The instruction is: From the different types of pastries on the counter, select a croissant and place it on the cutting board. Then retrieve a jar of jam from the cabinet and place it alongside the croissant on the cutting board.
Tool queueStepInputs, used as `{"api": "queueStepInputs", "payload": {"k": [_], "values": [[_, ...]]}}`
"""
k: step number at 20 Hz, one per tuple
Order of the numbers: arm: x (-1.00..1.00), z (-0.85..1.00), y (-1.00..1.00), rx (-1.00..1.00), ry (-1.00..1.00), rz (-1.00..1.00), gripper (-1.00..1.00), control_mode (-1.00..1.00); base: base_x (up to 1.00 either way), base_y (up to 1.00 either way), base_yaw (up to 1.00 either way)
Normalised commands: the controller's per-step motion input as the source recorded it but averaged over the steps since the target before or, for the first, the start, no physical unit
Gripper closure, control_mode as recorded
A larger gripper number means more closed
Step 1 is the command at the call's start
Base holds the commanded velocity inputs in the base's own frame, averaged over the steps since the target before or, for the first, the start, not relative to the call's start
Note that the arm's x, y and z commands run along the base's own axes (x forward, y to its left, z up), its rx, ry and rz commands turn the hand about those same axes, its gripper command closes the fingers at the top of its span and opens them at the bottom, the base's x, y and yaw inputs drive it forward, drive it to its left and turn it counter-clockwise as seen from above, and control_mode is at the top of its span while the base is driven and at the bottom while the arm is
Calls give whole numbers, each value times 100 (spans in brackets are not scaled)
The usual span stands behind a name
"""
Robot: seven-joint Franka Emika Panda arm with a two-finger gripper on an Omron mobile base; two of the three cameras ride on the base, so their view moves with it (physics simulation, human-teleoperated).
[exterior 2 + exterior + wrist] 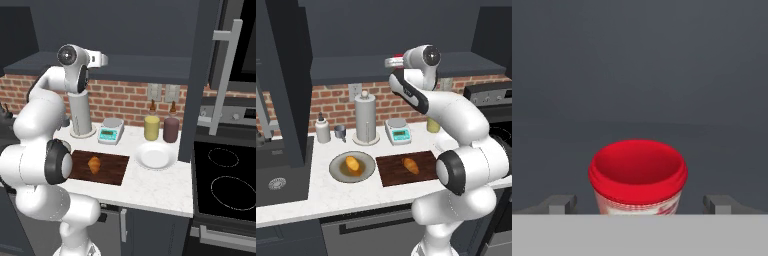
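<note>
Hand view: gripper (640,204) is wide open, one fingertip (562,204) on each side of the jar of jam (638,176), both standing clear of the body, nothing held. Jar sits upright on the cabinet (406,70) shelf, red lid toward the camera, roughly centred between the tips. Risk one: closing too high means the pads catch the flared lid rim instead of the body, so the jar could tilt or pop out. Risk two: pushing further in before closing could shove the jar back along the shelf toward the rear wall, or tip it. How far the tips reach down the body can't be judged from here, the bottom of the view hides it. Below, the croissant (410,165) already lies on the cutting board (391,175), near its middle, so the first half looks done. The drop spot for the jar is the bare board beside it; a sloppy descent could land on the pastry or hang the jar off the board edge. The grey plate (336,172) with the rounder bun (352,164) sits just left of the board on the counter (321,195). Behind the board stand the kitchen scale (398,131) and paper towel roll (366,119), so a carry path straight down from the shelf passes close over both, and the elbow could clip the roll. In the right base view the yellow canister (152,127) and maroon canister (171,129) stand by the white plate (155,156), off the likely path.
</note>
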Motion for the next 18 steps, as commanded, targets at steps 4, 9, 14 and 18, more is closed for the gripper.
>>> {"api": "queueStepInputs", "payload": {"k": [4,9,14,18], "values": [[17,-11,11,-3,0,0,-100,-100,0,0,0],[9,-8,4,-2,0,0,100,-100,0,0,0],[0,0,0,0,0,0,100,-100,0,0,0],[0,0,0,0,0,0,100,-100,0,0,0]]}}
